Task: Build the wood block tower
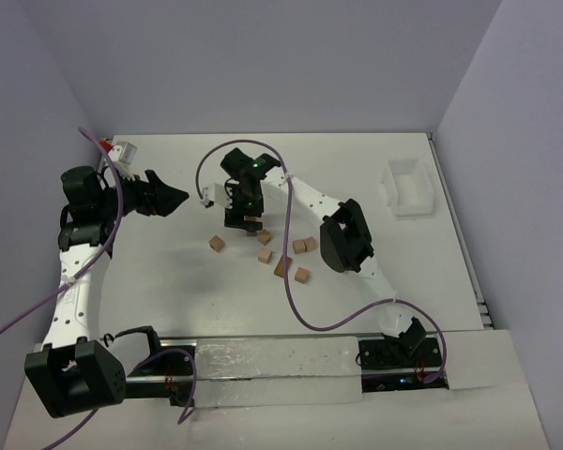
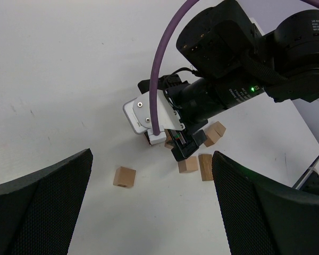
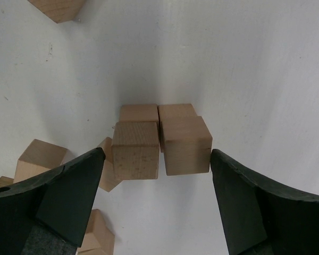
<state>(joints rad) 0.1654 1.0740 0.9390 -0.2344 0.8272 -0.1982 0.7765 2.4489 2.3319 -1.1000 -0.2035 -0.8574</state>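
Two wood blocks (image 3: 135, 150) (image 3: 186, 144) stand side by side between the fingers of my right gripper (image 3: 157, 154). It is open: the right finger touches the right block's corner and the left finger is just clear of the other. Two more blocks (image 3: 140, 112) show past them; they lie under the first two. Loose blocks (image 1: 216, 244) (image 1: 303, 275) are scattered in front of the right gripper (image 1: 247, 223). My left gripper (image 1: 169, 199) hangs open and empty at the left, with loose blocks ahead of it. A low tower is in view.
A white bin (image 1: 408, 187) stands at the back right. The right arm's elbow (image 1: 345, 236) hangs over the table just right of the loose blocks. A purple cable (image 1: 291, 291) loops across near them. Walls close the table at the back and sides.
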